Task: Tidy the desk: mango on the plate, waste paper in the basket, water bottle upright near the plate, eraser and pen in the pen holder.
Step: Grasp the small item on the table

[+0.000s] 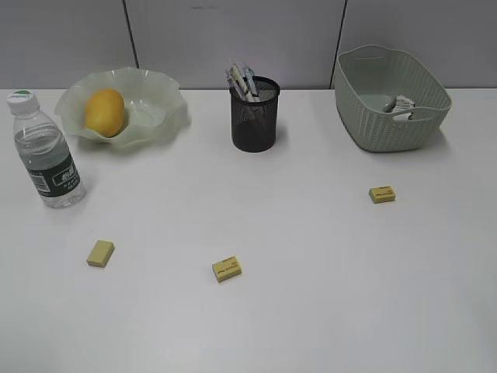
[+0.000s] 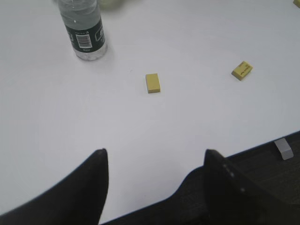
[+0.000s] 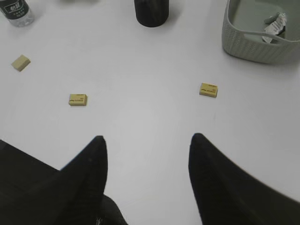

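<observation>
White desk (image 1: 311, 295), 3 erasers (image 3: 78, 100) well beyond open, seemingly empty fingers (image 3: 93, 154).

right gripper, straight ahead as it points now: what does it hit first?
Probably bare desk. The open right gripper aims between the middle eraser and the right eraser; further along stands the pen holder. Depth is unclear.

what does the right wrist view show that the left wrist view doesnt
Only the right wrist view shows the pen holder, the basket with the waste paper in it, the third eraser nearest the basket, and the open right pincer.

Only the left wrist view shows the desk's front edge and the open left pincer.

Both show the upright water bottle, the left eraser, the middle eraser and the white desk.
</observation>
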{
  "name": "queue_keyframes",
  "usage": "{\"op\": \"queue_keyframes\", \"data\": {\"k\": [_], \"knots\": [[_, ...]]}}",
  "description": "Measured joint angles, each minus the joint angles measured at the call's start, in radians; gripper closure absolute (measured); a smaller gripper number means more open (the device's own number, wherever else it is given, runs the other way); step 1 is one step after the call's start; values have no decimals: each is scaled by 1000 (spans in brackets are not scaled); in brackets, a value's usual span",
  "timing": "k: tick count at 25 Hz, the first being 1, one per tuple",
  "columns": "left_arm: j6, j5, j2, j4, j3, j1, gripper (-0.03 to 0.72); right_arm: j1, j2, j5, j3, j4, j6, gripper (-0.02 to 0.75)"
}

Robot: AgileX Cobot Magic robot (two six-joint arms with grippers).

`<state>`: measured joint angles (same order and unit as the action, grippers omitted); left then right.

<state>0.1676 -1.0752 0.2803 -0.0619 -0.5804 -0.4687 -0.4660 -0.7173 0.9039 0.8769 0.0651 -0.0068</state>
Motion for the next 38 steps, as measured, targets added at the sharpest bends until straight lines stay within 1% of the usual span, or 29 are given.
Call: {"op": "queue_keyframes", "data": {"k": [5,10,13,17,21,25,27,30,34,38], "knots": [[0,23,0,0,0,0,207,0,243,12,-158,0,-1,291],[0,111,1,1,0,0,207,0,436,77,-220,0,-1,291],[0,176,11,1,0,0,207,0,494,125,-223,0,-1,291],[0,270,77,1,0,0,207,0,507,178,-248,-1,-1,291],[0,349,219,1,-1,0,207,0,507,191,-305,0,7,291],[0,367,428,1,-43,0,207,0,507,192,-324,0,15,291],[0,357,574,1,-89,0,207,0,507,192,-324,0,17,291],[0,299,733,1,-176,0,207,0,507,192,-324,0,17,291],[0,209,937,0,-304,0,207,0,507,192,-324,0,17,291],[0,170,1096,0,-394,0,207,0,507,192,-324,0,17,291]]}}
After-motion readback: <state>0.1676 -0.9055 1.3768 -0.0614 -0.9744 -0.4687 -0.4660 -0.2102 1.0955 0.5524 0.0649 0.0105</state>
